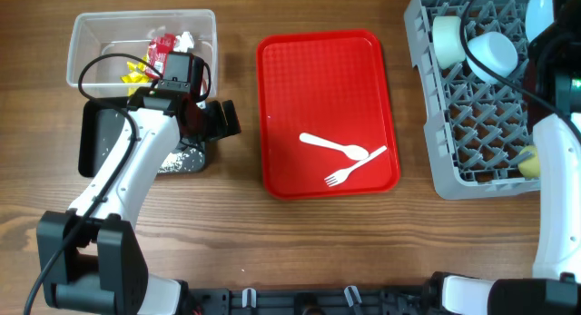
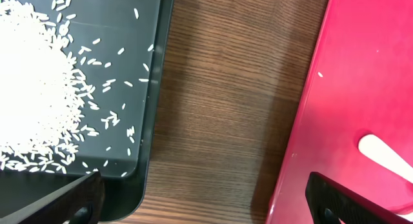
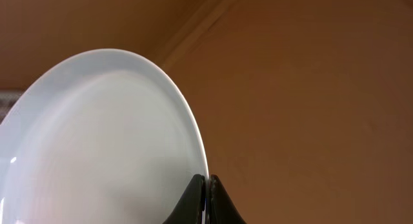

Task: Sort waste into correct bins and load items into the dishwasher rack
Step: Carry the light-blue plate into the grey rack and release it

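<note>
A: Where's the plate (image 3: 103,140)?
B: Far right of the rack (image 1: 420,97), rim nipped tight in right pincer (image 3: 206,185). Stiff, glossy, likely slippery; keep the edge hold. Left pincer (image 2: 203,201) gapes empty by black bin (image 2: 158,88)

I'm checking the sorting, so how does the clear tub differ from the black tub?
The clear tub is see-through; the black tub is opaque. The clear tub holds a red wrapper and a yellow wrapper; the black tub holds rice. The clear tub sits farther from the robot's base than the black tub. Both are rectangular, left of the red tray.
</note>
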Robot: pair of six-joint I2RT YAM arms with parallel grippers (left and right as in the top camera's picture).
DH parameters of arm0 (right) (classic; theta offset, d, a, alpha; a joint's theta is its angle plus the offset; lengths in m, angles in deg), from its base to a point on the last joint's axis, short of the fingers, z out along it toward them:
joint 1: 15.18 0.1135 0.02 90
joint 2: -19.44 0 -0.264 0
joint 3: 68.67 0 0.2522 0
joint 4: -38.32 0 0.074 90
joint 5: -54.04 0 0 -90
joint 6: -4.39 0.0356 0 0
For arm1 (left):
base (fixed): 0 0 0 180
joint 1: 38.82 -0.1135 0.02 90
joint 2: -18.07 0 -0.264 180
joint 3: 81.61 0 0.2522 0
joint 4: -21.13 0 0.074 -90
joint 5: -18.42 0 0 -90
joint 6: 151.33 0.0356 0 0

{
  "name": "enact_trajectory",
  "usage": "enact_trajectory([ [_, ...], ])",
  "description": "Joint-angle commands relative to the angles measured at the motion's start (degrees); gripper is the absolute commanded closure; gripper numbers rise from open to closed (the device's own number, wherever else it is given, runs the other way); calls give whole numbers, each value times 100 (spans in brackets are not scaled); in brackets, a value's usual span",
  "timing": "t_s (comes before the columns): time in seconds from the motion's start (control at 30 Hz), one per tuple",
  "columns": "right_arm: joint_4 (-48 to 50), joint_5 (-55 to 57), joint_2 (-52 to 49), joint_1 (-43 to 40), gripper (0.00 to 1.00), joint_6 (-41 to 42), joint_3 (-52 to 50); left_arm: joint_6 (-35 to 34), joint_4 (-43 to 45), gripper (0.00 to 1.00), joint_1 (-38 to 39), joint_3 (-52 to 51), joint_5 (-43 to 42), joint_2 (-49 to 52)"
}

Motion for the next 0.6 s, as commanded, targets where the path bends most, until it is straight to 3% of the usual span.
enact_trajectory([
  [0.0, -234, -76, -17, 216, 96, -258, 13, -50, 2, 0, 15, -28, -44, 11],
  [0.1, -793, 245, 195, 424, 96, -109, 13, -50, 2, 0, 15, -28, -44, 11],
  [0.3, -2964, 297, 778, 527, 96, 1497, -90, -50, 2, 0, 15, -28, -44, 11],
  [0.4, -2920, 435, 780, 422, 96, 1565, -496, -50, 2, 0, 15, -28, -44, 11],
  [0.57, -1665, 238, 704, 28, 96, 758, -1270, -50, 2, 0, 15, -28, -46, 11],
])
